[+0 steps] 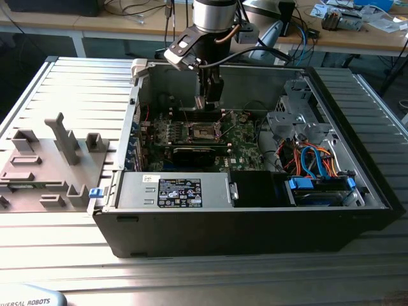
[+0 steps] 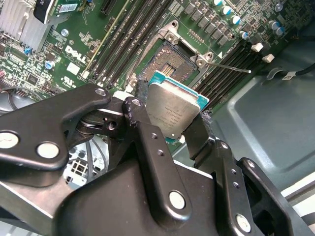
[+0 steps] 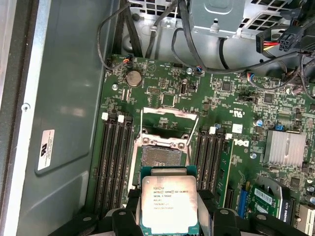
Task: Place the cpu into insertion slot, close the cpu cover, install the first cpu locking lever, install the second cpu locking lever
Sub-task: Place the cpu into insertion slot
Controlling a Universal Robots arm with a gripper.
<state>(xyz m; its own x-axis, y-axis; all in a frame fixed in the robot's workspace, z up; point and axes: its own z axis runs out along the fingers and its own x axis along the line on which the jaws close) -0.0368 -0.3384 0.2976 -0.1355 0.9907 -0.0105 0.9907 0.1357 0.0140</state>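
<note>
First wrist view — cpu (image 3: 169, 201) in hand (image 3: 170, 216)

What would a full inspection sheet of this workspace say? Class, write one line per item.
Surface: ribbed metal table with an open PC case on it.
Job's things: cpu held near the slot, not in it; slot bare; cover raised.
Clutter: grey fixtures on the table, at the exterior view's left.
Grippers: tool shut on the cpu's edges, over the board.
Cables: blue and orange bundle in the case; black leads by the board's edge.
Surroundings: benches with gear behind.
</note>
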